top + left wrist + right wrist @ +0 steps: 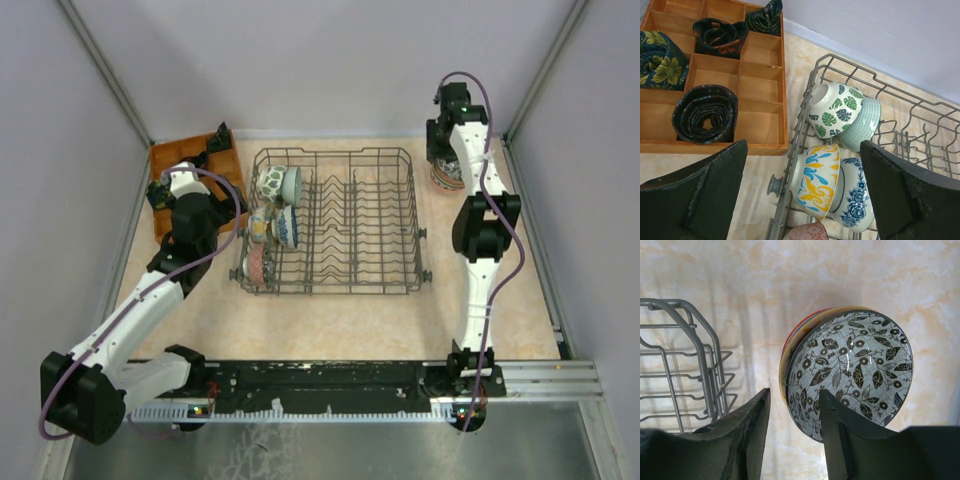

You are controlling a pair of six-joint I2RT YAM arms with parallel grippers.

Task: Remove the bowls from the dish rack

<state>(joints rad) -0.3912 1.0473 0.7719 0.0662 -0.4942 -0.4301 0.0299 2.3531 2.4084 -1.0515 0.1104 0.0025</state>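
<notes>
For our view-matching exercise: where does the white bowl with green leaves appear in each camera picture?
Top external: green-leaf bowl, far-left corner of the dish rack.
Left wrist: centre, on its side in the rack.
Right wrist: not in view.
Shared landmark: the rack's grey wire rim, in all three.

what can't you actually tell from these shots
1. Right wrist view: the top bowl covers the stack, hiding how many bowls it holds.
2. Top view: the right arm hides part of that stack.
3. Left wrist view: the reddish bowl is cut off by the bottom edge.
</notes>
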